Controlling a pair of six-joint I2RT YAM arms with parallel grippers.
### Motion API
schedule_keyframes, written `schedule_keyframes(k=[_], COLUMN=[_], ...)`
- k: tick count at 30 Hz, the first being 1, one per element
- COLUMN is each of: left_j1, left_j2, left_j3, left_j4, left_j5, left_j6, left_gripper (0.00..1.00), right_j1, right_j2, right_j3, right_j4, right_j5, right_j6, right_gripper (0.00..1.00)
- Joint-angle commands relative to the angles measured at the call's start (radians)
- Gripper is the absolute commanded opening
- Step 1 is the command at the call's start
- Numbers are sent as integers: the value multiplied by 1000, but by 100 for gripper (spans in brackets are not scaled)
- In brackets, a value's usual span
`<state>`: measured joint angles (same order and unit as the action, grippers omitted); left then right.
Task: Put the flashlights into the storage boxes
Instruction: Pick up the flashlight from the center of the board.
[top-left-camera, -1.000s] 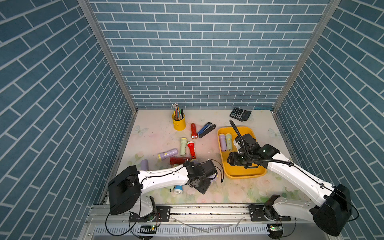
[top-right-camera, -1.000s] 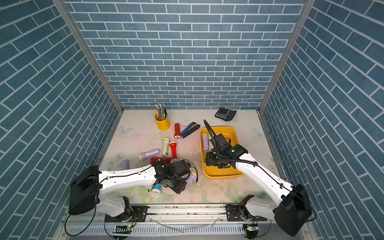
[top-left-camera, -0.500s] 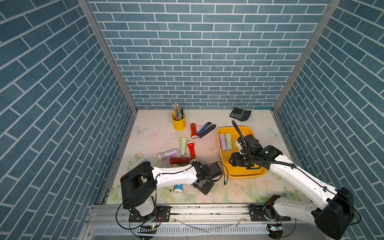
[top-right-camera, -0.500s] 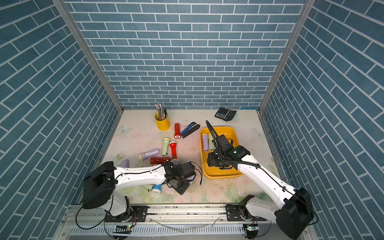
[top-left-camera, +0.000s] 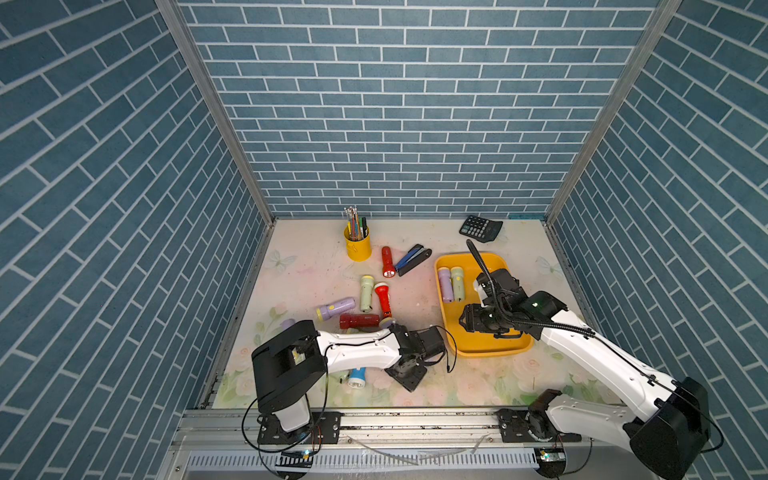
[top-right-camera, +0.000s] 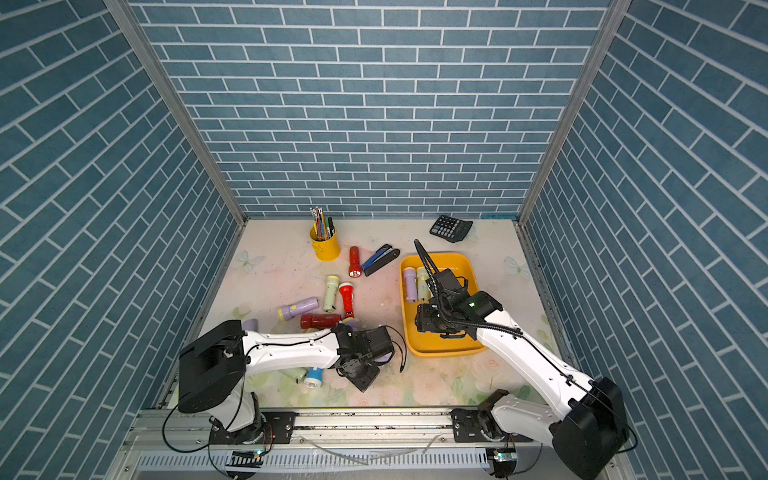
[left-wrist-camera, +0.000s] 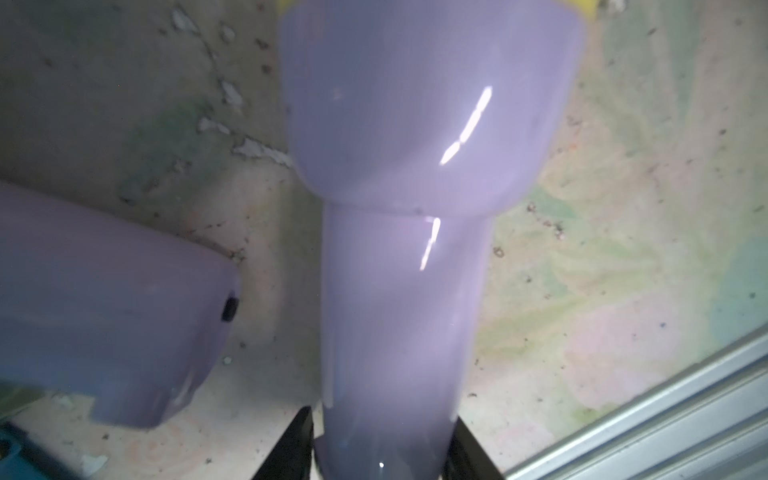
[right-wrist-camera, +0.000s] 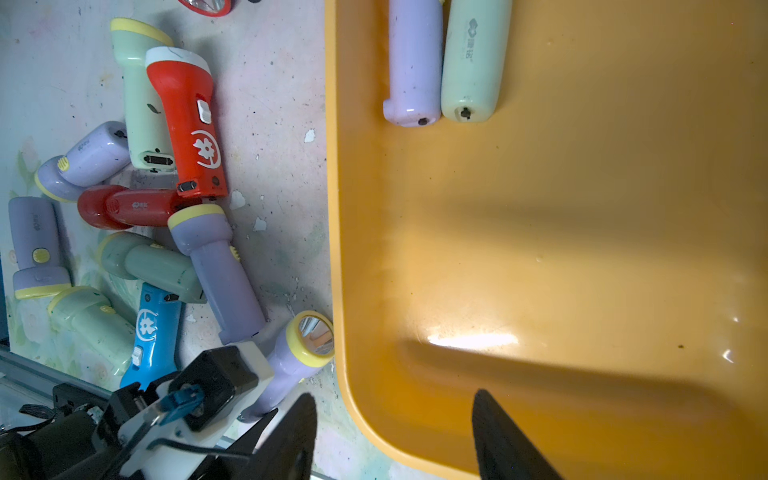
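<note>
The left gripper (left-wrist-camera: 380, 444) is closing on a lilac flashlight (right-wrist-camera: 291, 357), just beside the near-left rim of the yellow tray (right-wrist-camera: 540, 249). The right gripper (right-wrist-camera: 395, 397) hovers released above the tray. Lifting it in likely follows.

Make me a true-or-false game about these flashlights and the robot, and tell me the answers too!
1. A pale green flashlight lies in the yellow tray. True.
2. The blue flashlight is in the tray. False: it lies on the table, outside the tray.
3. The left gripper is closing on a lilac flashlight. True.
4. The right gripper holds a red flashlight. False: it is open, with no flashlight in it.
5. The yellow pen cup is empty. False: pens stand in it.
</note>
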<state>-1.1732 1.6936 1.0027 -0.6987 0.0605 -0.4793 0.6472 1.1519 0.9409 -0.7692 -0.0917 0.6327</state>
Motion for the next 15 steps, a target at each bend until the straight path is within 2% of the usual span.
schedule_keyframes(k=[1,7,15], left_j1=[-6,-6,-4], left_j2=[29,22,-80], left_j3=[39,32,-29], left_j4=[-50,-43,42], left_j5=[-21,-18,-7], left_j6=[20,34,23], left_gripper=[47,38,30], right_j1=[-7,-17,-16], right_j2=[-20,-21,-52], right_j3=[-24,-26,-55], right_j4=[7,20,99], right_j5=[12,12,40], right_j6=[35,26,10], right_gripper=[61,61,61])
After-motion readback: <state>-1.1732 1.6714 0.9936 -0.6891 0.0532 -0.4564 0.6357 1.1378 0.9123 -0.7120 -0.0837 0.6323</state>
